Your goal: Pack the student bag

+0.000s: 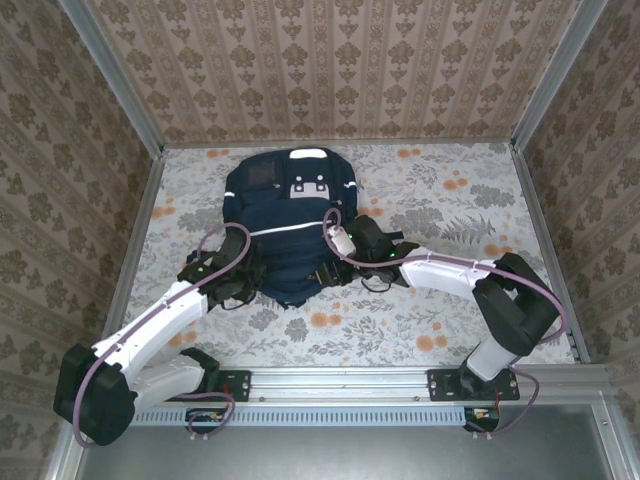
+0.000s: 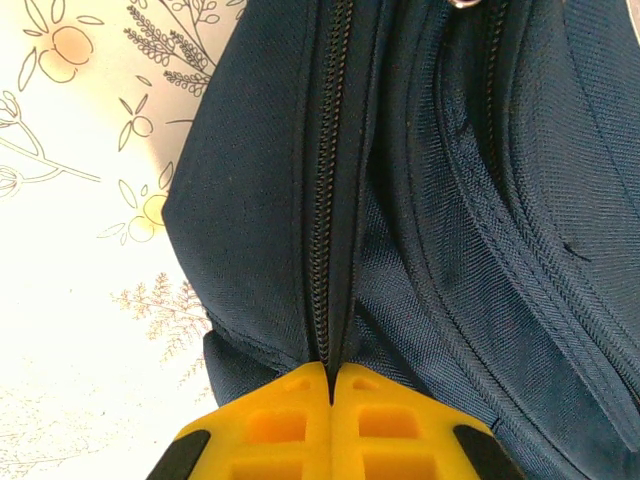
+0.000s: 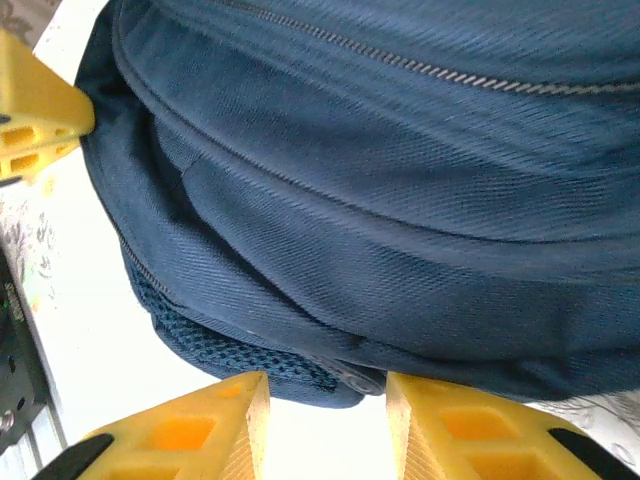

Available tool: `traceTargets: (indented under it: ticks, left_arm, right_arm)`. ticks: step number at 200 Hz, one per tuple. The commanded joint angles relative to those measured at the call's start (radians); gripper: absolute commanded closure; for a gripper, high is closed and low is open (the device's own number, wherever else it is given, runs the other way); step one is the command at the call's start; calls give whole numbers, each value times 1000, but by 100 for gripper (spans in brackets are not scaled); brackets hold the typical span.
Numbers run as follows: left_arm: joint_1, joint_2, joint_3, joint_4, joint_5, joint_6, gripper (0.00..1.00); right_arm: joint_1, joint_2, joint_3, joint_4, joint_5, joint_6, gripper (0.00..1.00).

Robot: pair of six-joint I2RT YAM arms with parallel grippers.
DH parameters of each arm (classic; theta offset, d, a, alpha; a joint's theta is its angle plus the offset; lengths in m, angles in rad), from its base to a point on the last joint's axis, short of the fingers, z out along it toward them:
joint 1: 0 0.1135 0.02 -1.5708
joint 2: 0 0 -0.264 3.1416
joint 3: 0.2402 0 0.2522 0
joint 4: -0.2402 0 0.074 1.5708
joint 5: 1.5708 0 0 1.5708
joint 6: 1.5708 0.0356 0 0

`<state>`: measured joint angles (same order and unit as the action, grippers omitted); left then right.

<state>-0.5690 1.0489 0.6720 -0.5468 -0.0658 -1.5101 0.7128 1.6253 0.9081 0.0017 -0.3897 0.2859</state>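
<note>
— Spotted the student bag (image 1: pixel 285 215) where?

— Found it lying flat on the floral tabletop (image 1: pixel 420 330), middle to rear, top end away from the arm bases. Navy, with a thin white stripe across.

— And saw the left hand (image 2: pixel 331 372) how?

— Pressed together, yellow fingertips meeting right at the end of a zip line (image 2: pixel 322 200) on the bag's side. Could not tell whether any cloth was nipped between them. Sat at the bag's near left corner, seen from above.

— Caught the right hand (image 3: pixel 326 385) too?

— Spread, fingers (image 3: pixel 200 430) apart, with the bag's lower edge and a strip of dark mesh (image 3: pixel 240 360) just beyond the tips. Held nothing. Stood at the bag's near right side, across from the left hand.
</note>
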Motion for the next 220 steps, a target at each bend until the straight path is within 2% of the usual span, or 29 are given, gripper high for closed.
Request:
traceTargets:
  ticks: [1, 30, 58, 95, 163, 191, 220]
  left_arm:
    - [8, -23, -15, -40, -3, 6, 100]
    - [9, -14, -14, -36, 0, 5, 100]
    - [12, -4, -5, -33, 6, 13, 100]
    - [14, 11, -2, -20, 14, 14, 100]
    - [17, 26, 0, -9, 23, 19, 100]
    - [18, 32, 9, -11, 25, 26, 100]
    - [21, 33, 11, -11, 26, 30, 100]
  right_arm:
    - [21, 31, 31, 31, -69, -30, 62]
    - [42, 60, 38, 32, -29, -36, 60]
    - [43, 64, 44, 24, 52, -59, 53]
    - [38, 82, 65, -2, 88, -90, 46]
    - [22, 137, 78, 8, 53, -99, 39]
    - [15, 146, 84, 10, 47, -100, 39]
    - [11, 120, 73, 9, 14, -94, 55]
